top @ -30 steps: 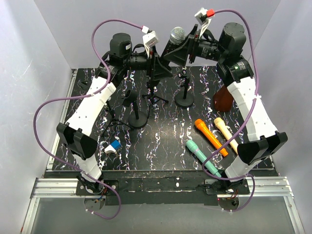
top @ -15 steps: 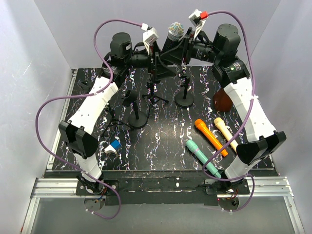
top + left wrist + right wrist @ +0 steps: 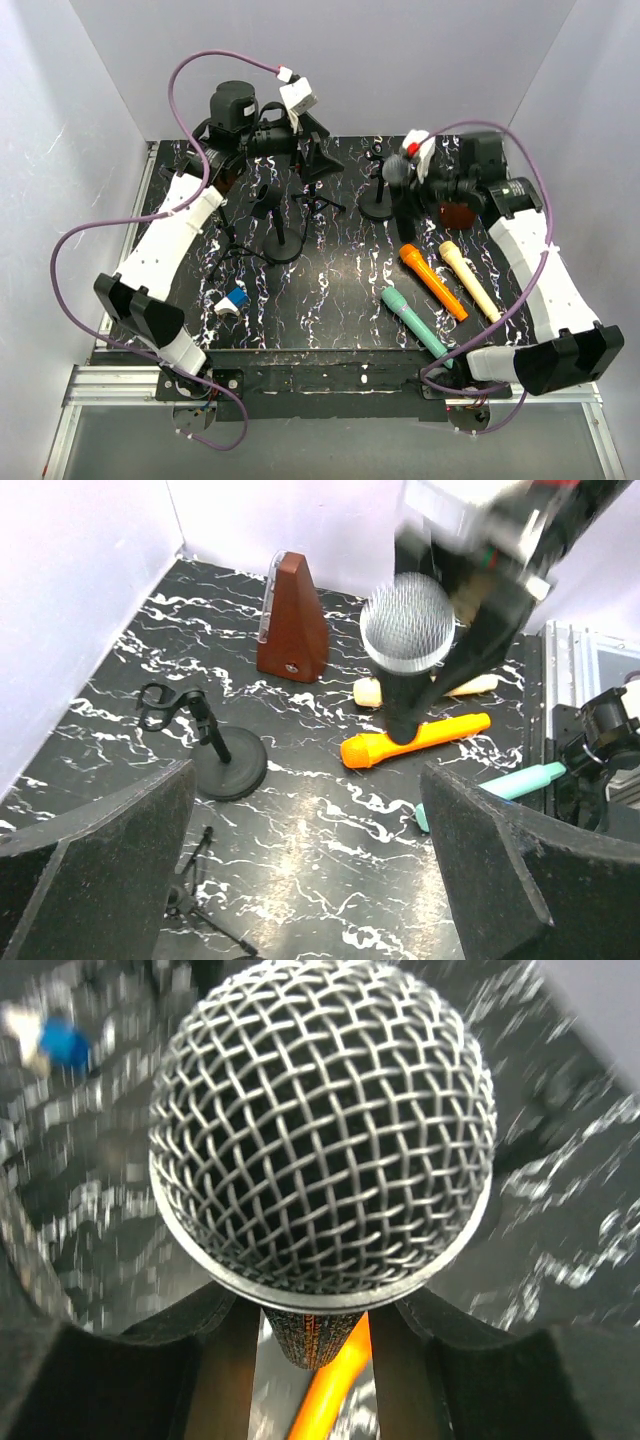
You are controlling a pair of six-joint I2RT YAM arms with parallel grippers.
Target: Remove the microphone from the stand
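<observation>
Right gripper (image 3: 405,200) has the microphone (image 3: 397,170), fingers clamped on the dark handle just under the head. The right wrist view is all silver mesh ball with a finger (image 3: 215,1355) pressed in from each side of the stem.

The round-base stand (image 3: 378,207) is the marker. The microphone hangs just to the right of it, apart from it and off the table (image 3: 320,290). From the left wrist camera the stand's clip (image 3: 160,702) sits bare, nothing in it.

The long axis runs near upright, head up, handle pointing down. Directly under the handle, on the near-right side of the stand, lies the orange toy microphone (image 3: 415,738). That is the relation to watch: a straight drop would likely land on the toy, so a set-down wants a sidestep to bare marble.

The right arm is plainly the nearer one. The left gripper (image 3: 310,150) is off to the stand's left, spread wide with nothing between its fingers. A brown metronome (image 3: 290,620) stands just beyond the microphone, to the stand's right.

The microphone itself has a round steel grille, a bright ring beneath and a slim black body. Looks rigid, and the hold looks secure.
</observation>
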